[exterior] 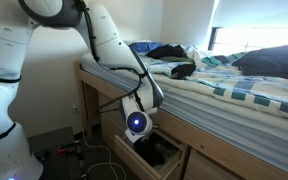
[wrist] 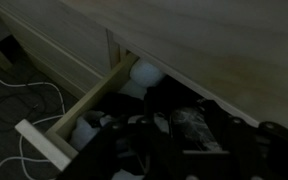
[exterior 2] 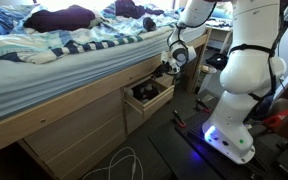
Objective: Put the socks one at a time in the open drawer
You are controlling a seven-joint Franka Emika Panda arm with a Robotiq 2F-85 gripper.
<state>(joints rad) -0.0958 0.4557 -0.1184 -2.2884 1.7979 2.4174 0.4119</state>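
**Gripper down at the open drawer, jaws apart**

I have the arm [exterior: 109,55] reaching down from bed height. The gripper [exterior: 140,136] hangs just over the open drawer [exterior: 132,158], close under the edge of the bed [exterior: 234,95]. In both exterior views it sits above the drawer's inner end, nearest the bed frame [exterior 2: 64,120]. From the other side the gripper [exterior 2: 167,68] is just above the drawer [exterior 2: 149,108], which is pulled out over the floor.

The wrist view is very dark. I can make out the pale wooden drawer [wrist: 84,105] running diagonally, with its near corner at lower left. The gripper [wrist: 174,150] is only a black mass along the bottom edge. Its jaws are apart, but I cannot tell whether they are moving or whether anything is between them. Two pale lumps [wrist: 144,72] lie inside the drawer, and I cannot tell what they are.

As for the socks [exterior: 181,70], I see black fabric on the striped bedding [exterior 2: 44,50] near the mattress edge, well above the drawer. A dark shape [exterior 2: 144,93] also lies inside the drawer, too small for me to identify. Cables [wrist: 24,100] trail on the floor beside the drawer.
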